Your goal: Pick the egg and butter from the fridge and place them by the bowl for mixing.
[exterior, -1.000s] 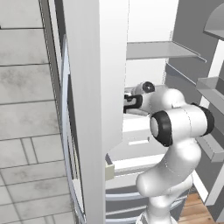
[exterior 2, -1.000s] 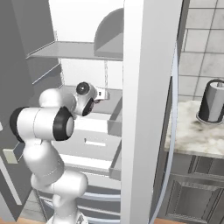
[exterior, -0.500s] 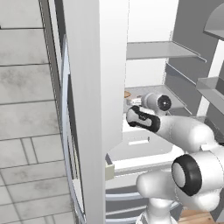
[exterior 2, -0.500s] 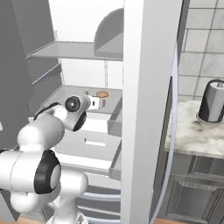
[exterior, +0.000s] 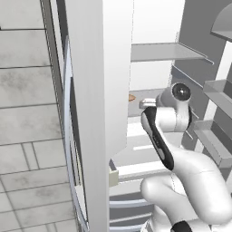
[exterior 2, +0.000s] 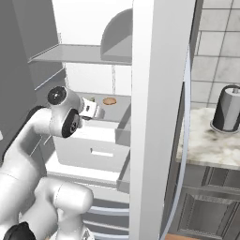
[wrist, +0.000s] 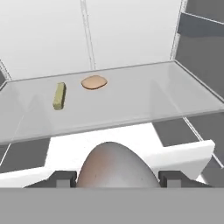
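The egg [wrist: 116, 166], brownish-grey and oval, sits between my two fingertips in the hand view, and my gripper [wrist: 116, 178] is shut on it. The hand hovers in front of the open fridge [exterior: 99, 90], just before its middle glass shelf [wrist: 131, 103]. A pale yellow-green butter stick [wrist: 59, 96] lies on the left of that shelf. From the base views the gripper [exterior 2: 91, 110] [exterior: 147, 105] points into the fridge [exterior 2: 159, 117] above a white drawer [exterior 2: 93, 150]. The bowl is out of view.
A flat tan round item [wrist: 94, 82] [exterior 2: 109, 101] lies on the shelf beside the butter. The open fridge door stands close on the arm's side. A dark cylindrical canister [exterior 2: 228, 110] stands on the marble counter [exterior 2: 206, 145] to the right.
The arm has folded down, elbow dropping low, and the hand has drawn back a little from the shelf. The egg stays in the gripper.
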